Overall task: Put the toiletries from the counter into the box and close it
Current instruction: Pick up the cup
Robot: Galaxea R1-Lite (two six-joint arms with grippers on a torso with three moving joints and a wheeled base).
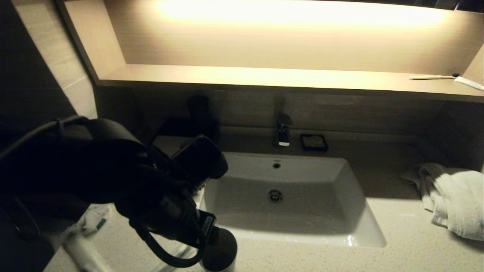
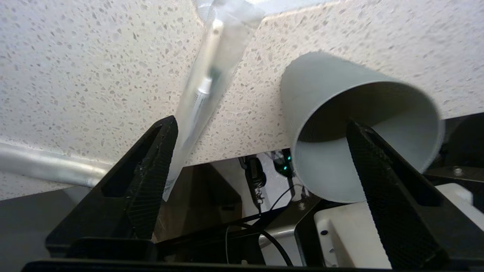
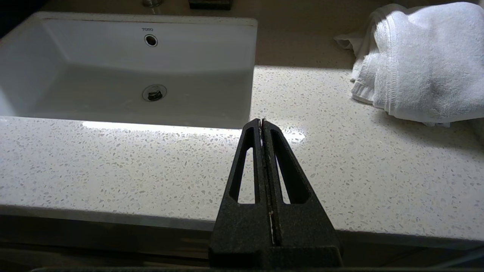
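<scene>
L gripper (image 2: 261, 128) open over wrapped toothbrush (image 2: 206, 87), counter (image 2: 94, 75)

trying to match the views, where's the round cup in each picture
Head view: dark round cup at bottom edge, below the left arm, beside the white sink.
Left wrist view: grey cup on the speckled counter.
Right wrist view: not in it.
Shared landmark: counter.

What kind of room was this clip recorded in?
Most likely a hotel-style bathroom vanity: a white rectangular sink basin with a tap set in a speckled stone counter, a folded white towel beside it, and a wrapped toothbrush.
</scene>
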